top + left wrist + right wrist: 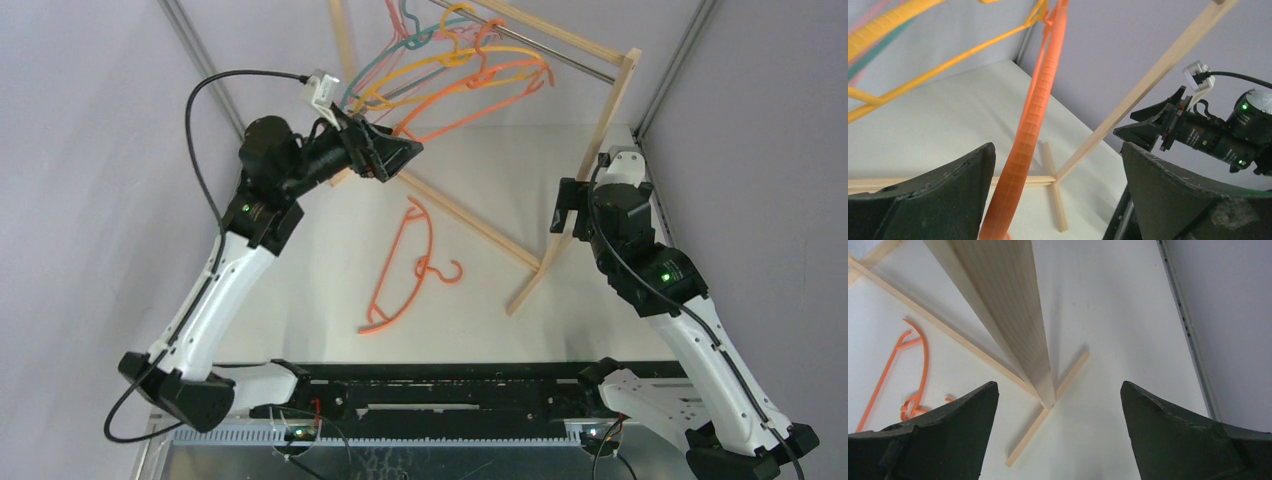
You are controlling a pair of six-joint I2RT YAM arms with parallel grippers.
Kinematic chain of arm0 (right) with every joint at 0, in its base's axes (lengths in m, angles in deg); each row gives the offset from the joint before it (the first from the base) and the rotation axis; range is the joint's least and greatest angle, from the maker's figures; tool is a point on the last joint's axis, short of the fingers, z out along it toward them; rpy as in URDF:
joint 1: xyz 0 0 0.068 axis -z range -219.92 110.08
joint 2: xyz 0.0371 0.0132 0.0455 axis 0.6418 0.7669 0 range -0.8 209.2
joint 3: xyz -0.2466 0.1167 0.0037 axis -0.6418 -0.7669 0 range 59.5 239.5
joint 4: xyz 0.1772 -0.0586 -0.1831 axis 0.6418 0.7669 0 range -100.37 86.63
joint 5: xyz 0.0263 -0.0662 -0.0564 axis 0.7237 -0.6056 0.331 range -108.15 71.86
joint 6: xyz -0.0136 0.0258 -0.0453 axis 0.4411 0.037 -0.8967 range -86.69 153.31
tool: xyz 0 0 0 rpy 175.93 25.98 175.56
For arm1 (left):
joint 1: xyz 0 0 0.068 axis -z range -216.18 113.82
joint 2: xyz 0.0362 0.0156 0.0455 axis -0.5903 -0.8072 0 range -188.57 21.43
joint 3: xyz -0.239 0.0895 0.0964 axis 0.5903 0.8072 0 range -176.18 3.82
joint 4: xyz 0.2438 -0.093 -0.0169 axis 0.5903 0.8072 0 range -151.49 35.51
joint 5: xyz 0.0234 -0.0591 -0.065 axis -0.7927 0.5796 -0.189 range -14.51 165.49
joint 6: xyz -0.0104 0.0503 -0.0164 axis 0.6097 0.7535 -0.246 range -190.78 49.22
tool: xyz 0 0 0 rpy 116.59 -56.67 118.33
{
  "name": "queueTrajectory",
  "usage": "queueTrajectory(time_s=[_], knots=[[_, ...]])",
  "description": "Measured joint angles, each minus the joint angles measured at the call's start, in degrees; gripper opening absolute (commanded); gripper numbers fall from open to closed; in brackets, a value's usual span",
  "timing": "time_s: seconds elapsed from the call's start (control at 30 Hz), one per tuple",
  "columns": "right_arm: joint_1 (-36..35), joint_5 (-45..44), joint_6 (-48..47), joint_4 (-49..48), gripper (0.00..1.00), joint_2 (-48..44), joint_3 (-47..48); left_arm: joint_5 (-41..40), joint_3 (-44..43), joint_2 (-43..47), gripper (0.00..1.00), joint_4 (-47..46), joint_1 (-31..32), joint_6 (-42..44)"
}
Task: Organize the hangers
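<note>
- The left claw (pixel 400 152) stood with its jaws wide apart at the lower end of the hanging orange hanger (pixel 480 95). In the left wrist view that hanger's ribbed arm (pixel 1030 125) ran down between the two fingers, closer to the left one, and whether it touched was not clear.
- The right claw (pixel 566 215) was spread wide too and held nothing, with its jaws beside the rack's near-right upright (pixel 1013 305).
- Hangers on the rod (pixel 560 48): a yellow one (pixel 425 68), the orange one, and teal and pink ones (pixel 385 55) behind them. One more orange hanger (pixel 405 265) lay flat near the middle of the desk (pixel 300 300), well apart from both claws.
- Risk: the orange hanger looked only lightly seated; if the left claw pulled back at an angle, a finger could catch the arm and drag its hook off the rod, or set the whole row swinging.
- Risk: the wooden rack (pixel 610 110) looked light. A nudge from the right claw against its post could shift or tip it and spill the hung ones.
- Risk: the flat hanger lay thin against the top, so a grasp might slip off it or scrape the surface.
- The desk was plain white and matte. Pale grey-lilac walls closed in the sides and back, with metal frame bars in the far corners.
</note>
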Motion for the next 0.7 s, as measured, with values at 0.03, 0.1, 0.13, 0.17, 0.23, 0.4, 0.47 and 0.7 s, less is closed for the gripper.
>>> queueTrajectory(time_s=[0.03, 0.1, 0.13, 0.17, 0.23, 0.4, 0.47, 0.7], knots=[[0.0, 0.2, 0.0, 0.0, 1.00, 0.0, 0.0, -0.6, 0.5, 1.3, 0.99, 0.5, 0.0, 0.9], [0.0, 0.6, 0.0, 0.0, 1.00, 0.0, 0.0, -1.9, 2.0, 3.7, 1.00, 1.0, 0.0, 2.4], [0.0, 0.8, 0.0, 0.0, 1.00, 0.1, 0.0, -2.6, 2.8, 4.6, 1.00, 1.4, 0.0, 3.1], [0.0, 1.0, 0.0, 0.0, 1.00, 0.1, 0.0, -3.1, 3.7, 5.4, 1.00, 1.7, 0.0, 3.7], [0.0, 1.3, 0.0, 0.0, 1.00, 0.0, 0.0, -4.3, 5.7, 6.5, 0.99, 2.6, 0.0, 4.9], [0.0, 1.6, 0.0, 0.0, 1.00, 0.0, 0.0, -7.1, 13.6, 10.0, 0.99, 6.1, 0.0, 7.9], [0.0, 1.7, 0.0, 0.0, 1.00, 0.0, 0.0, -8.4, 19.2, 12.8, 0.98, 7.9, 0.1, 8.9], [0.0, 2.3, 0.4, 0.0, 1.00, 0.2, 0.0, -18.4, 35.0, 22.0, 0.91, 13.7, 6.3, 11.0]])
